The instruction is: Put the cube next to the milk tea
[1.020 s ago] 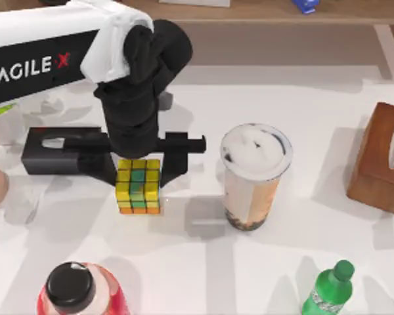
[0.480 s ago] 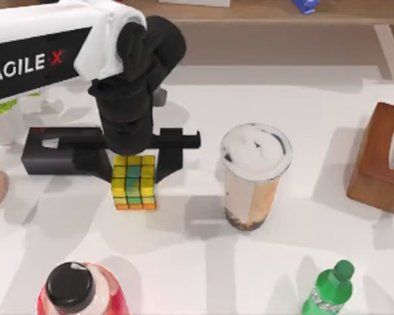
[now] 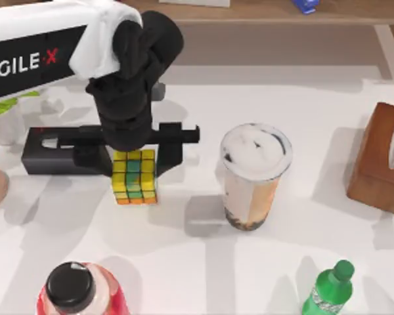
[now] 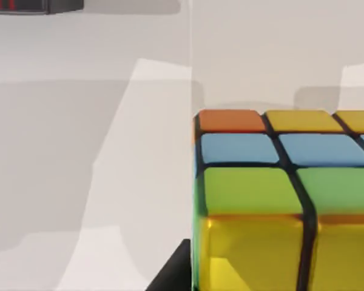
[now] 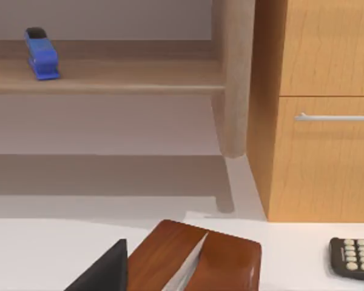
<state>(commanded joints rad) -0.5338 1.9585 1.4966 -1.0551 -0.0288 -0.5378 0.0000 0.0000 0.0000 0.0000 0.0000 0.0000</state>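
Listing for your reference, operator, what lies on the table.

Item one, the cube (image 3: 134, 177): small puzzle cube, yellow, green and orange squares, held above the white table (image 3: 203, 262) left of centre, just in front of a black tissue box (image 3: 49, 152). You may judge it rigid, light, with smooth plastic faces that could slip under a weak pinch; hold it across two opposite flat sides, low on the body, not on a corner. The left wrist view shows it close up (image 4: 285, 206), held above the surface.

Item two, the milk tea (image 3: 255, 177): tall clear cup with a foamy top, right of the cube and apart from it. Top-heavy and easy to tip, you may suppose; do not nudge it.

Item three, the left gripper (image 3: 134, 154): directly over the cube, jaws closed on either side, holding it.

Item four, the right gripper (image 5: 103, 270): parked off to the right; its opening cannot be told.

Surroundings: red bottle (image 3: 82, 295), green bottle (image 3: 328, 290), brown wooden box (image 3: 381, 157); wooden shelf (image 5: 109, 76) and cabinet (image 5: 321, 109) behind the table.
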